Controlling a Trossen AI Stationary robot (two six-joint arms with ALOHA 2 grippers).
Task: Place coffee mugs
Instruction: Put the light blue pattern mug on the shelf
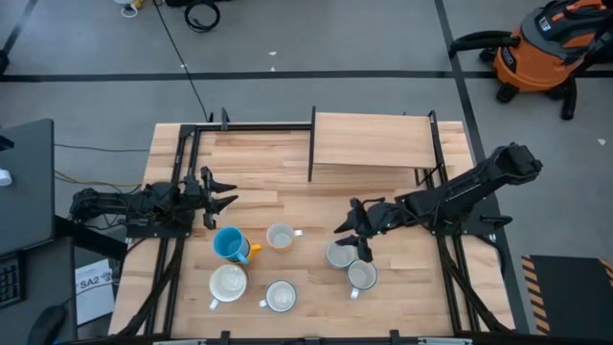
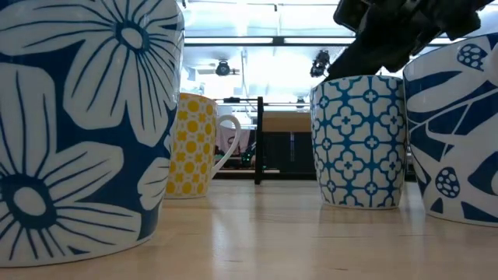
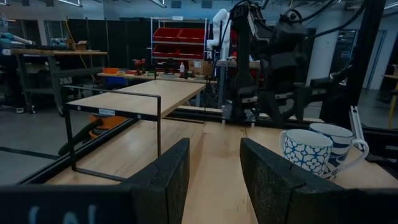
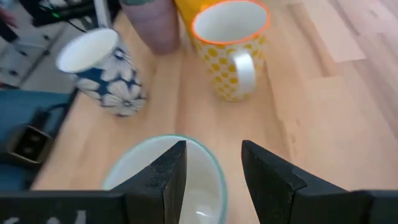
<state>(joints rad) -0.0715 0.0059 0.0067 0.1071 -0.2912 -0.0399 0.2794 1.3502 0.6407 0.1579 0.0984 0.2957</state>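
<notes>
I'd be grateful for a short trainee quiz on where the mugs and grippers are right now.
1. How many mugs stand on the table in the high view?
2. True or false: the left gripper holds a mug.
3. The right gripper hangs over which mug? A: the yellow dotted one. B: the teal-rimmed mug. C: the flowered one.

Key
1. Six.
2. False: it is open, apart from every mug.
3. B: its open fingers are at that rim.
</notes>
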